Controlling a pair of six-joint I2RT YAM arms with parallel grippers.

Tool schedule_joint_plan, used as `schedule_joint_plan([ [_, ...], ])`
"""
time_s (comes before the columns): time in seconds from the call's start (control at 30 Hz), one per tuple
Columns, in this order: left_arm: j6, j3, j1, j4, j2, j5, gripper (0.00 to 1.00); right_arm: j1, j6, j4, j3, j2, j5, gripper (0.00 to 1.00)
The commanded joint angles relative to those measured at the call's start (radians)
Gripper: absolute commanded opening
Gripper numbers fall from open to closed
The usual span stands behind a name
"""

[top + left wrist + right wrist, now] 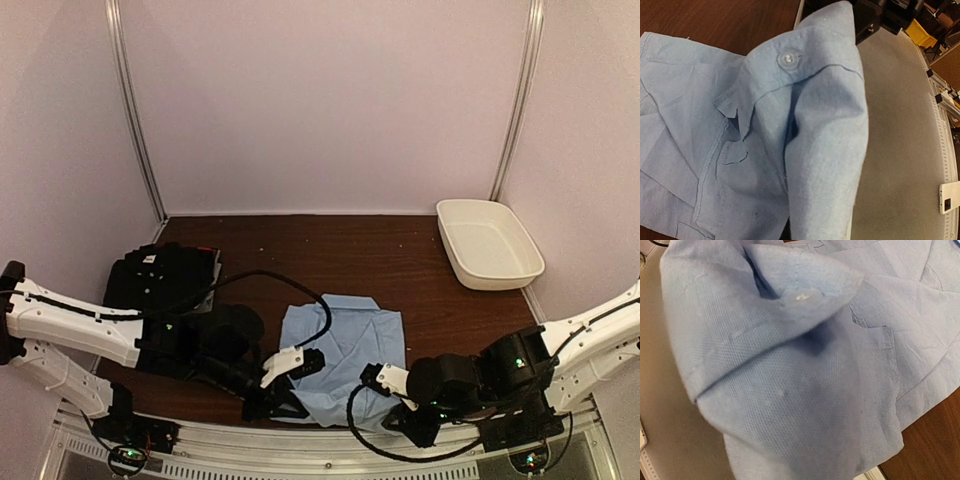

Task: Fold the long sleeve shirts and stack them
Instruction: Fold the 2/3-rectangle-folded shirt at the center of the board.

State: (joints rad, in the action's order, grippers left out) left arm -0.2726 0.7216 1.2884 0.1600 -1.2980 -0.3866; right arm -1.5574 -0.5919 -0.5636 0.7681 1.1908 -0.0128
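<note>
The light blue shirt [345, 345] lies partly folded at the table's near middle. My left gripper [277, 400] is at its near left corner and my right gripper [390, 408] at its near right corner. In the left wrist view a raised fold of the light blue shirt [825, 150] with a buttoned cuff covers my fingers. In the right wrist view bunched cloth of the light blue shirt [790, 390] with a button hides my fingers too. Both seem shut on it. The black shirt [165, 272] lies folded at the left.
A white oval tub [490, 243] stands at the back right. A black cable [300, 290] loops over the table and the blue shirt's left part. The grey front ledge [905, 150] runs just beside the shirt's near edge.
</note>
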Motion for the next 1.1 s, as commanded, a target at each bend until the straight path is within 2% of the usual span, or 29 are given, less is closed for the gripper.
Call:
schedule_joint_plan([
  [0.0,-0.068,-0.013,0.03,0.002,0.015,-0.093,0.0,-0.013,-0.027,0.054,0.032,-0.037,0.139,0.03],
  [0.17,-0.085,-0.028,-0.029,-0.059,0.07,-0.146,0.0,0.025,-0.009,0.018,0.059,-0.08,0.116,0.11],
  [0.4,-0.08,-0.013,-0.206,-0.131,0.066,-0.243,0.0,0.26,0.081,0.014,0.06,-0.154,0.203,0.41],
  [0.53,-0.096,-0.005,-0.303,-0.186,0.02,-0.284,0.0,0.375,0.131,0.02,0.066,-0.16,0.242,0.55],
  [0.67,-0.121,0.009,-0.39,-0.221,-0.021,-0.313,0.0,0.451,0.157,0.037,0.059,-0.144,0.252,0.65],
  [0.93,-0.081,0.078,-0.437,-0.229,-0.131,-0.372,0.0,0.605,0.21,0.195,0.007,-0.052,0.329,0.68],
  [1.07,-0.067,0.105,-0.47,-0.236,-0.19,-0.406,0.0,0.682,0.261,0.269,-0.013,-0.007,0.408,0.6],
])
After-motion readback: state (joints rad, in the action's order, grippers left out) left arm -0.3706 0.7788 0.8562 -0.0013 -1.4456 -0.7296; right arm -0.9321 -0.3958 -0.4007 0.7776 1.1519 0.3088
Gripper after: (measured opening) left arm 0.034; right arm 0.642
